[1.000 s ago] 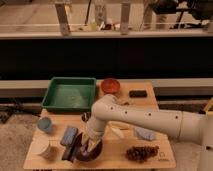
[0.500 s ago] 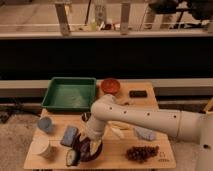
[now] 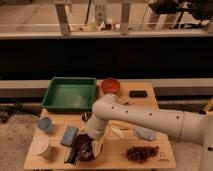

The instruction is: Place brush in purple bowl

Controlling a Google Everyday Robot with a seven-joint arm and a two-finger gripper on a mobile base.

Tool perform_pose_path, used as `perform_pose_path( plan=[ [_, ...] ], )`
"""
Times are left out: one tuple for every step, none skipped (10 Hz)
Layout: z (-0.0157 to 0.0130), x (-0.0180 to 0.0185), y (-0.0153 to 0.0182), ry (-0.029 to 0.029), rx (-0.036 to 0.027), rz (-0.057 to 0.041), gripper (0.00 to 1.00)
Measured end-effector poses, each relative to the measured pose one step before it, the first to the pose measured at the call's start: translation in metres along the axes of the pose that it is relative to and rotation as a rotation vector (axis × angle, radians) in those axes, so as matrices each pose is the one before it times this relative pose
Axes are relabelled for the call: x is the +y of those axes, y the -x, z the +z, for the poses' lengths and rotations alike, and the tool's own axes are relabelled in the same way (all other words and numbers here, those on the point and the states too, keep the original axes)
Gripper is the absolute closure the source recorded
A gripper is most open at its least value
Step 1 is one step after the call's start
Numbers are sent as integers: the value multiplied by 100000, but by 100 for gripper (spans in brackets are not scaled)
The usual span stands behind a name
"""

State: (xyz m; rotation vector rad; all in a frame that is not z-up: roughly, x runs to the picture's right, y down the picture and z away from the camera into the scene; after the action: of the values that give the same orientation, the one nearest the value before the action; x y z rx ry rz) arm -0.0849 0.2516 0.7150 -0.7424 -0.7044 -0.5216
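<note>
The gripper (image 3: 91, 144) is seen just above the purple bowl (image 3: 88, 157), at the front left of the wooden table (image 3: 115, 159). Its jaws are spread apart and nothing is held. The brush (image 3: 72, 153) is found just left of the jaws, apparently leaned across the left rim of the bowl, its long axis running diagonally. The bowl is round and glossy; the brush is dark and elongated.

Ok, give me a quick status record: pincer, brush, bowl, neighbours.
pincer: open, low over the purple bowl, front corner of the table
brush: dark shape at the bowl's rim on the white cup side; seems not gripped, seating unclear
purple bowl: upright
nearby: blue-grey pad just left of the bowl
</note>
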Motion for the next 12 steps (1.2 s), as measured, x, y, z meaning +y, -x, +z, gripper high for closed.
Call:
perform_pose_path(
  plan=[
    [-763, -76, 15, -353, 655, 128, 20],
    [-648, -134, 51, -657, 968, -51, 20],
    [-529, 14, -89, -462, 882, 397, 20],
    [-1006, 66, -120, -1423, 667, 874, 20],
    [-568, 38, -174, -1068, 162, 605, 20],
    [-738, 49, -224, -1244, 437, 606, 20],
    [-543, -70, -61, -740, 655, 199, 20],
    [-299, 17, -66, -486, 184, 353, 20],
    [-285, 7, -95, -536, -136, 508, 20],
    [-50, -14, 7, 48, -648, -228, 20],
    [-90, -133, 172, 32, -1029, -659, 20],
    [-112, -51, 13, -85, -799, -269, 20]
  ],
)
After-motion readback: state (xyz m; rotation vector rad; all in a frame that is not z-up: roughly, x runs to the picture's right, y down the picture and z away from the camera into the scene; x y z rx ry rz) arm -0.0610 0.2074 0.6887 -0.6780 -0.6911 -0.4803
